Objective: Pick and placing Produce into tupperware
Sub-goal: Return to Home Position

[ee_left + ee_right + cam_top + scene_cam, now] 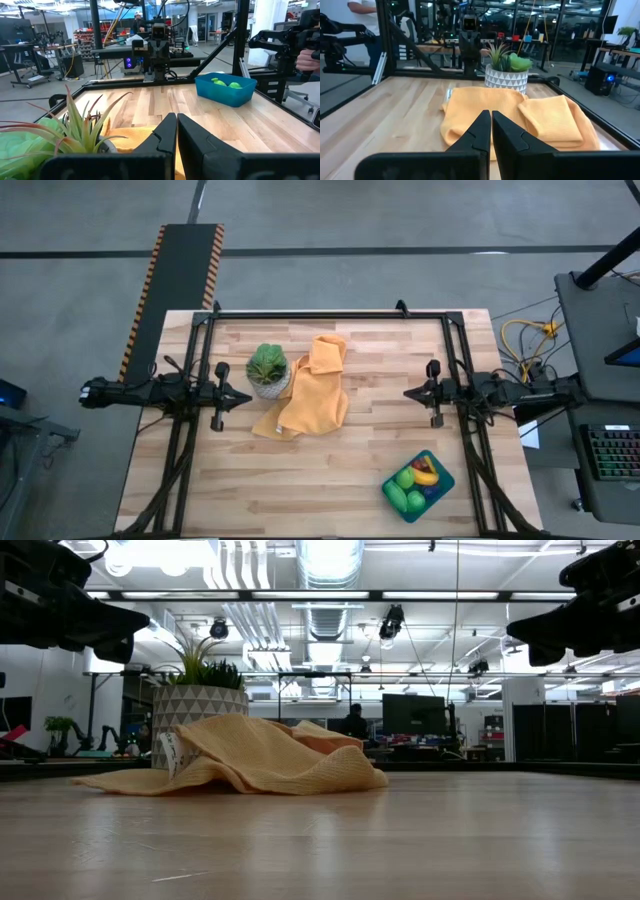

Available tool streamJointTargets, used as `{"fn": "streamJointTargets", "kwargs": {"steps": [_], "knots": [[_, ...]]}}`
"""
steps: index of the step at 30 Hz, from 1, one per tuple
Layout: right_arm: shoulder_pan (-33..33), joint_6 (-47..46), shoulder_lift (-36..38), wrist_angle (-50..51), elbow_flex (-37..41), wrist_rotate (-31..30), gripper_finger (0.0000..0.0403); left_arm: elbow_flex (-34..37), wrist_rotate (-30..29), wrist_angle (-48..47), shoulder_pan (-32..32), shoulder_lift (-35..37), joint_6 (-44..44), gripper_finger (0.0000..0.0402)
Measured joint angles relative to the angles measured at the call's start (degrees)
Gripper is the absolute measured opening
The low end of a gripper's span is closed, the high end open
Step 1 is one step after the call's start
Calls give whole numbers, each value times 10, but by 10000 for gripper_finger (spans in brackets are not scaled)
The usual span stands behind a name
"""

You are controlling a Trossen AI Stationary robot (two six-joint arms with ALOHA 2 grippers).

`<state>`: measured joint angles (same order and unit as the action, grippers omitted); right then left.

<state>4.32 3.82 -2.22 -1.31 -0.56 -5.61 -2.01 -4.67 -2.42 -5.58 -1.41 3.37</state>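
On either side of the crumpled orange cloth [305,395], my left gripper [246,396] and right gripper [408,392] hover narrow, empty. Toy produce [222,83] lies in the teal-blue rectangular plastic tupperware [226,94], well apart from it. I'd park level, raised.

Rectangular table top [330,470]: pale wooden planks, smooth, faint satin sheen. Crumpled orange cloth [310,395], near centre: coarse woven fabric, matt. White triangle-patterned round plant pot [506,79], at ten o'clock of the cloth: matt finish. Teal-blue rectangular plastic container [222,94], at five o'clock on the table: smooth, slightly glossy. Small toy produce [405,478] inside: shiny plastic. Black frame [330,315] around the table: matt metal.
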Motion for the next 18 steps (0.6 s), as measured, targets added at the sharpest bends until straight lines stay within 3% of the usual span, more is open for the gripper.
{"fn": "streamJointTargets", "kwargs": {"steps": [18], "knots": [[0,-17,-11,-1,0,11,9,1,0,9,0,-3,0,0]]}}
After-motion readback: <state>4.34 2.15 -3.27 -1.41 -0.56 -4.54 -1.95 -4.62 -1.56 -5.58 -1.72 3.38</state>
